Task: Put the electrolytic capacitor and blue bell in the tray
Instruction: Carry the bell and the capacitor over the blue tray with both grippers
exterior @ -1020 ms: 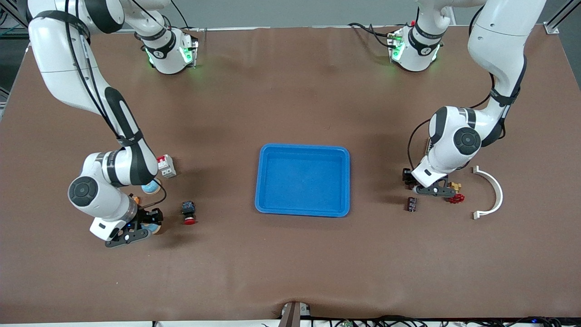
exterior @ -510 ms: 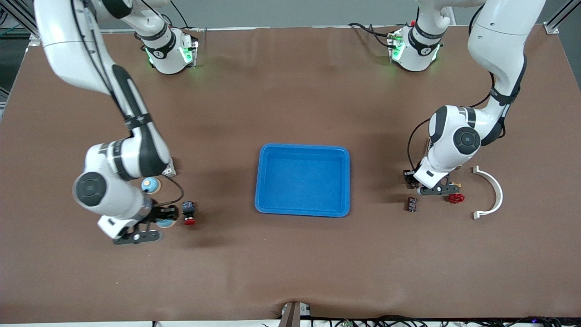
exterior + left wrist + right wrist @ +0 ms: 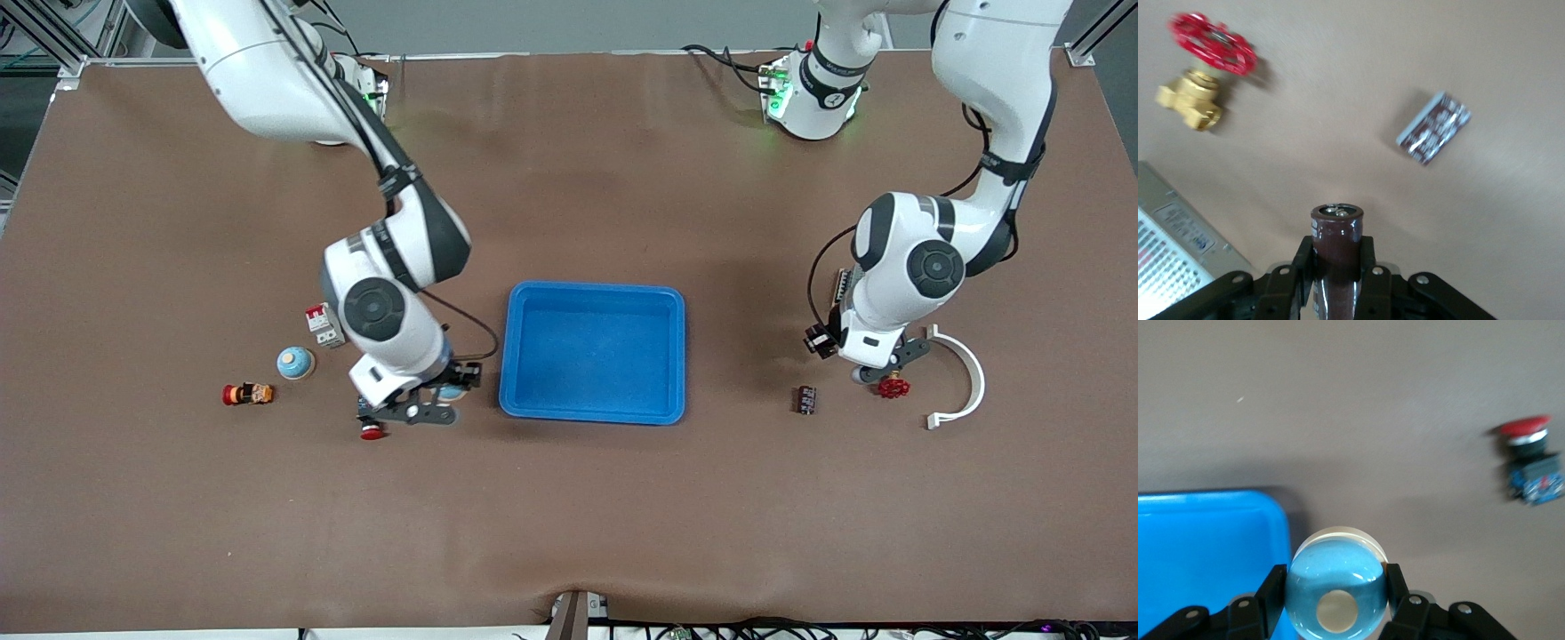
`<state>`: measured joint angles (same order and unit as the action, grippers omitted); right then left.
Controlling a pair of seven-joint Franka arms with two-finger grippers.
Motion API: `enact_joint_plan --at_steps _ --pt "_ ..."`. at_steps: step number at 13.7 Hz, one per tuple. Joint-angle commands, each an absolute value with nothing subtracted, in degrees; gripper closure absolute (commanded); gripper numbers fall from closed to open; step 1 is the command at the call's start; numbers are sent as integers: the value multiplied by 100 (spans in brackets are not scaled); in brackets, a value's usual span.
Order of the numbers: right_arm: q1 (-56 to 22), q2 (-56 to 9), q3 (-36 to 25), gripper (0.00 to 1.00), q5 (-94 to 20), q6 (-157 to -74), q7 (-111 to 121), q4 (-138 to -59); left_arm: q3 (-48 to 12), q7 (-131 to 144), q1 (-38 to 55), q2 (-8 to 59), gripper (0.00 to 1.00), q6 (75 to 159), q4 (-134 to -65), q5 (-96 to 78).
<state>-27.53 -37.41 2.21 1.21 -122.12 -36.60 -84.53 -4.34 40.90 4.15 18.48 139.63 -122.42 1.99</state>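
Observation:
The bright-blue tray [image 3: 508,356] lies in the middle of the table. It also shows in the right wrist view [image 3: 1205,547]. My right gripper [image 3: 444,393] is shut on a blue bell [image 3: 1337,583] and holds it above the table, right at the tray's rim toward the right arm's end. My left gripper [image 3: 867,372] is shut on a dark brown electrolytic capacitor [image 3: 1337,233]. It holds it above the table toward the left arm's end, beside a red-handled brass valve [image 3: 892,388]. The tray holds nothing.
A second blue bell [image 3: 295,363], a red-and-white box [image 3: 324,324], a small red-and-yellow part [image 3: 247,393] and a red push button [image 3: 372,433] lie toward the right arm's end. A small dark component [image 3: 806,400], a white curved piece [image 3: 965,378] and a silver box [image 3: 1171,253] lie toward the left arm's end.
My right arm has carried the blue bell from the right arm's end to the tray's edge. My left gripper has risen with the capacitor and shifted slightly away from the tray.

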Motion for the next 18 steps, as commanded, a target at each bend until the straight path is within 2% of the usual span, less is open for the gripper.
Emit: enact_joint_plan --at_steps 1,4,8,18 --pt "-3145 -3674 149 43 88 -12287 -4261 -8525 -466 5103 422 1512 100 13256 -11937 211" --pt "-3453 -3752 149 43 88 -12401 -4605 -8586 -702 6192 439 1494 100 12815 -11681 202" --pt "-3805 -3806 149 43 88 -12832 -4851 -9008 -984 7502 448 1494 100 12814 -11602 202" --pt "-4184 -4069 141 41 97 -13130 -5247 -9053 -1907 10826 448 1494 100 12981 -11443 272"
